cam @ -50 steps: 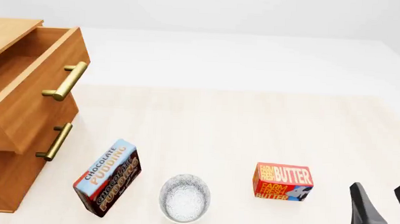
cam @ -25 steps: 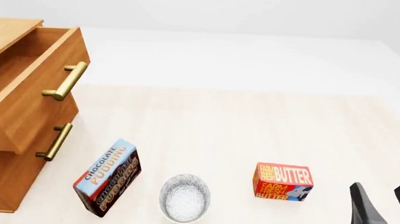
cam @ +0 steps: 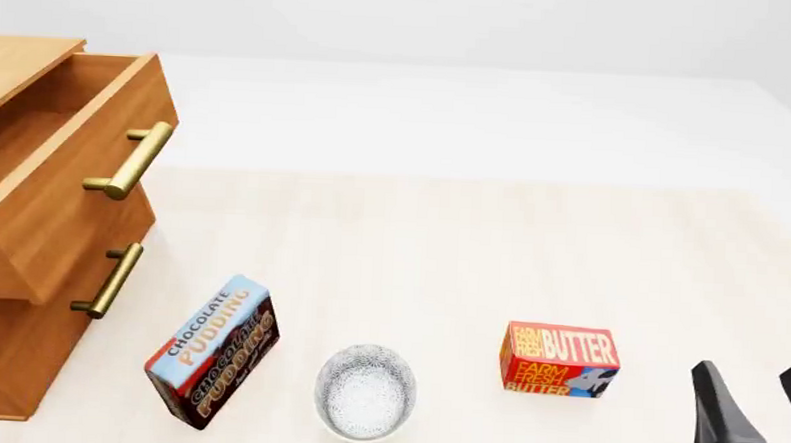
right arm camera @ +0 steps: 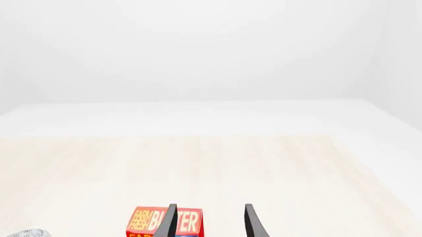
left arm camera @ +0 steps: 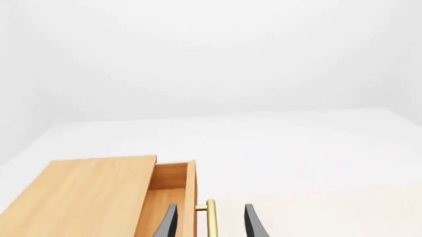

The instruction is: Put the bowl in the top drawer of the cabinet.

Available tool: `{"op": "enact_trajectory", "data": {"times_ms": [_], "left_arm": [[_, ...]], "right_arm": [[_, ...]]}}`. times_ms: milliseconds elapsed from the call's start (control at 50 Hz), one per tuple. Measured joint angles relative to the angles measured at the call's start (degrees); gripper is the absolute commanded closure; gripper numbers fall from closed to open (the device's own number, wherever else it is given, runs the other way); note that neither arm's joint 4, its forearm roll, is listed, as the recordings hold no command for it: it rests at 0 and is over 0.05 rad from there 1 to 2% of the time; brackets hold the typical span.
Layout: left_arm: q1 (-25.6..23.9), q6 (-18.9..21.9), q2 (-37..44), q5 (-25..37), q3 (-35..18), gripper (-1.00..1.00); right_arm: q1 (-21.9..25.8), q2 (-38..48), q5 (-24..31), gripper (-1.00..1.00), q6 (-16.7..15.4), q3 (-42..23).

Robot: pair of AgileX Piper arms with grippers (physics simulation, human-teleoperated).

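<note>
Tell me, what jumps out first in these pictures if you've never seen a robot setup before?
Probably the wooden cabinet at the table's left edge, its top drawer pulled wide open. Next come the bright packages at the near edge: a chocolate pudding box and a red butter box, with a small speckled bowl sitting between them.

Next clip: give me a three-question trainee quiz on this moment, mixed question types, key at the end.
1. True or false: the top drawer is pulled out.
2. What stands between the pudding box and the butter box?
A) the bowl
B) a cup
C) a spoon
3. Fill in: the right tool is open and holds ____.

Key: 1 true; 2 A; 3 nothing.
</note>
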Motion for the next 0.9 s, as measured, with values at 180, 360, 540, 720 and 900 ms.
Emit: {"op": "enact_trajectory", "data": {"times_ms": [180, 360, 540, 720, 900], "left_arm": [[2.4, -1.9, 5.5, 1.5, -2.9, -1.0], [5.6, -4.0, 10.4, 0.9, -4.0, -1.0], [7.4, -5.6, 14.6, -0.3, -4.3, -1.0], [7.4, -8.2, 17.4, -1.4, -3.6, -1.0], [7.6, -10.3, 19.6, -3.8, -1.3, -1.0]], "right_arm": [[0.0, 0.0, 0.0, -1.0, 0.0, 0.0], [0.0, 0.0, 0.0, -1.0, 0.0, 0.0], [0.0, 0.0, 0.0, -1.0, 0.0, 0.0], [0.0, 0.0, 0.0, -1.0, 0.0, 0.0], [0.0, 0.0, 0.0, -1.0, 0.0, 0.0]]}}
